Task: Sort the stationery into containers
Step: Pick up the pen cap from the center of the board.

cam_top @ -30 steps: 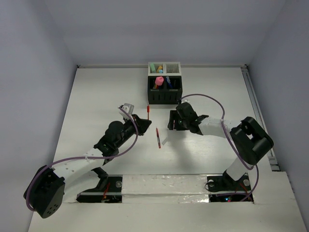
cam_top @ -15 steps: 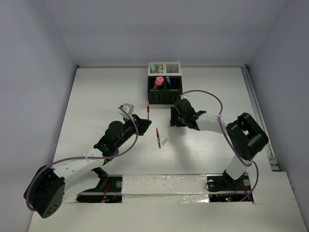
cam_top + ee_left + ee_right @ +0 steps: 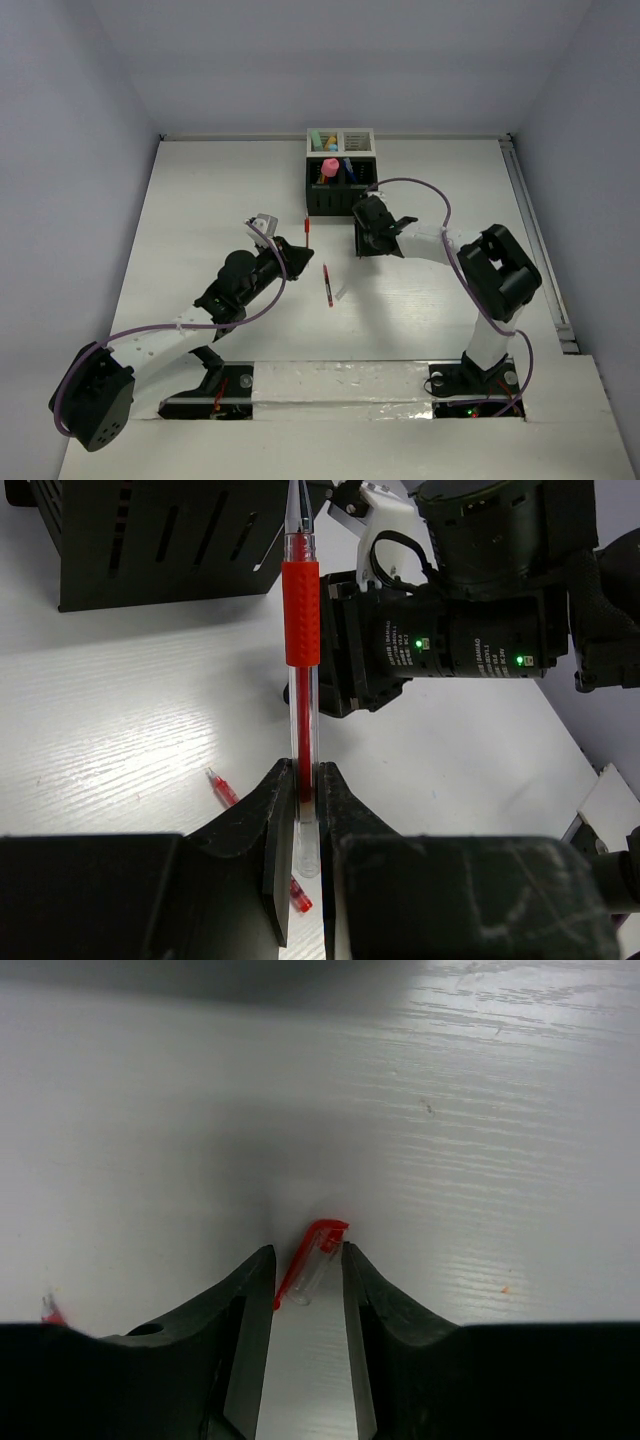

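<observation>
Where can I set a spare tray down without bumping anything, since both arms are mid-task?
Bare table lies left of the black box, out to the left edge, and right of it toward the rail. The middle is crowded: left gripper holding a red pen, right gripper astride a red cap, a loose red pen between.

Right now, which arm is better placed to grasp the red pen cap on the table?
Right: the right gripper, open, straddles the cap; the left gripper is shut on a red pen.
</observation>
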You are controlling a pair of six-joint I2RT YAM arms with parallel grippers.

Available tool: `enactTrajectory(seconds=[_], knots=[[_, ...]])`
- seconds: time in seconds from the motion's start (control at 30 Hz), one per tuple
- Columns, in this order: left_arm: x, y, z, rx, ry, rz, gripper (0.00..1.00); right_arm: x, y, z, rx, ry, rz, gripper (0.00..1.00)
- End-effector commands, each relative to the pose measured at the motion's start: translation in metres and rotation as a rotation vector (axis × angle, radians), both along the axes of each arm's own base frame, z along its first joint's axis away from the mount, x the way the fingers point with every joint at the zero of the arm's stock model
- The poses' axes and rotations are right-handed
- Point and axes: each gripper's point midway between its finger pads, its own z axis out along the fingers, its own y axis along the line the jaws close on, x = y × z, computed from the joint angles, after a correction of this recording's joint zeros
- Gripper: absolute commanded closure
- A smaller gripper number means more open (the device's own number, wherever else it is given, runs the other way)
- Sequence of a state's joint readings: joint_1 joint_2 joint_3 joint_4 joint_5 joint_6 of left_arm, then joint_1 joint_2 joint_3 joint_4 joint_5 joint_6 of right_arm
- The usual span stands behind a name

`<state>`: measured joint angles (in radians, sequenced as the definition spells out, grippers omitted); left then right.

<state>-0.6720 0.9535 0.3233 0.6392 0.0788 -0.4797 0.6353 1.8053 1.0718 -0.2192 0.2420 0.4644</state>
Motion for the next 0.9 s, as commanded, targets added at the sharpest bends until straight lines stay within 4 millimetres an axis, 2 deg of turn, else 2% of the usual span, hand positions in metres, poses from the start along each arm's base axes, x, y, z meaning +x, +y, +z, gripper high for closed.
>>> enactTrajectory(seconds=[0.0, 0.1, 0.2, 0.27, 0.37, 0.5, 0.87], knots=[[0.006, -0.003, 0.03, -0.046, -0.078, -0.005, 1.0, -0.006, -0.021, -0.016, -0.128, 0.07, -0.005, 0.62], [0.006, -0.004, 0.03, -0.047, -0.077, -0.006, 1.0, -0.006, -0.027, -0.016, -0.168, 0.082, -0.013, 0.68], [0.005, -0.004, 0.029, -0.046, -0.076, -0.009, 1.0, -0.01, -0.028, -0.017, -0.2, 0.098, -0.002, 0.69], [0.005, -0.005, 0.03, -0.049, -0.076, -0.012, 1.0, -0.014, -0.026, -0.018, -0.214, 0.109, 0.007, 0.68], [0.005, -0.005, 0.031, -0.05, -0.078, -0.014, 1.0, -0.017, -0.025, -0.023, -0.243, 0.133, 0.02, 0.61], [0.004, -0.004, 0.033, -0.053, -0.082, -0.011, 1.0, -0.017, -0.024, -0.029, -0.28, 0.148, 0.034, 0.61], [0.005, -0.004, 0.03, -0.047, -0.077, -0.011, 1.0, -0.023, -0.027, -0.038, -0.301, 0.185, 0.052, 0.73]])
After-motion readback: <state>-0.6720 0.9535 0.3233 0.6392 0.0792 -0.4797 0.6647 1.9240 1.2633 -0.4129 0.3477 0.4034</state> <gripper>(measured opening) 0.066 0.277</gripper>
